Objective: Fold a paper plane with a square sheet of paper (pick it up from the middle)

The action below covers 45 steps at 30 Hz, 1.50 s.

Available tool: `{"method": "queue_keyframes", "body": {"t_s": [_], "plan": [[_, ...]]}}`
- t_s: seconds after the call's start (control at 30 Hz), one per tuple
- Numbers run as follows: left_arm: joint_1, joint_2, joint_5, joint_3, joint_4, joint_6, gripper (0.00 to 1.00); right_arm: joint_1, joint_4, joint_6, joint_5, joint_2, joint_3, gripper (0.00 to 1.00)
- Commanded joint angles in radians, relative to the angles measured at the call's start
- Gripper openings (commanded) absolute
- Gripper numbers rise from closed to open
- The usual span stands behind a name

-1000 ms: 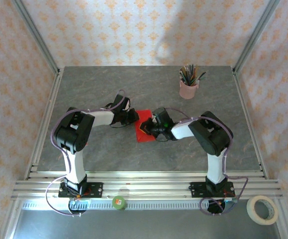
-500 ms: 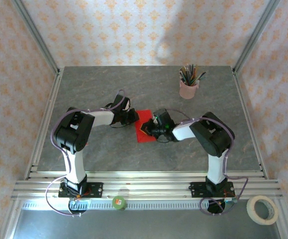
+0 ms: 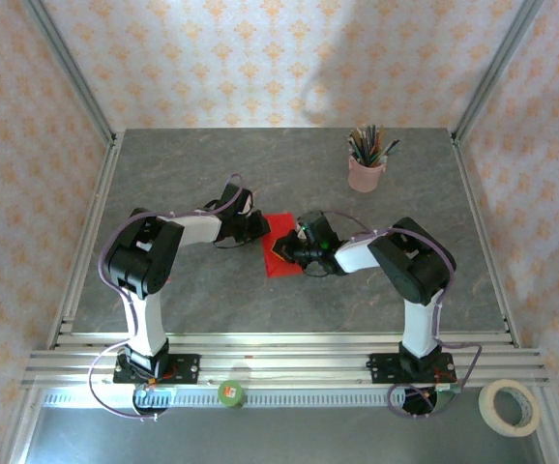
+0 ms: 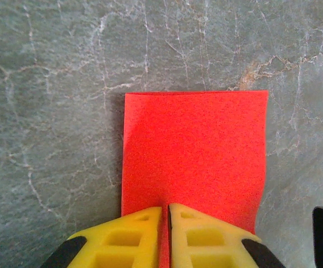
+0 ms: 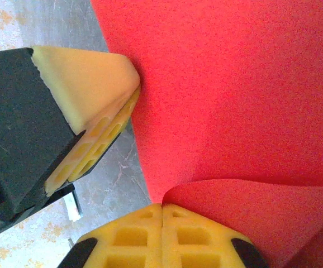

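Motion is pausing — left gripper (image 4: 165, 215) is part open at the paper's edge, and right gripper (image 5: 162, 211) is staying clamped on the square sheet of paper (image 4: 195, 151), mid-fold.

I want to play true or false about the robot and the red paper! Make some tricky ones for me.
1. The square sheet of paper is red. True.
2. The pencil cup is blue. False: it is pink.
3. The right gripper has its fingers spread wide. False: they are shut together, right where a flap of the paper curls up.
4. The left gripper has its tips at the paper's edge. True.
5. The paper is already a pointed plane. False: it is a flat sheet with one part curling up.
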Motion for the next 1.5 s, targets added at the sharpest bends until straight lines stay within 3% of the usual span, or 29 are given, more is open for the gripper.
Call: {"method": "queue_keyframes", "body": {"t_s": [0.0,1.47], "plan": [[-0.013,0.054,-0.031,-0.005,-0.065,0.025,0.17,0.005,0.027,0.011,0.005,0.01,0.009,0.0],[-0.015,0.051,-0.038,-0.013,-0.064,0.022,0.17,0.005,0.084,0.044,0.006,0.042,0.003,0.0]]}}
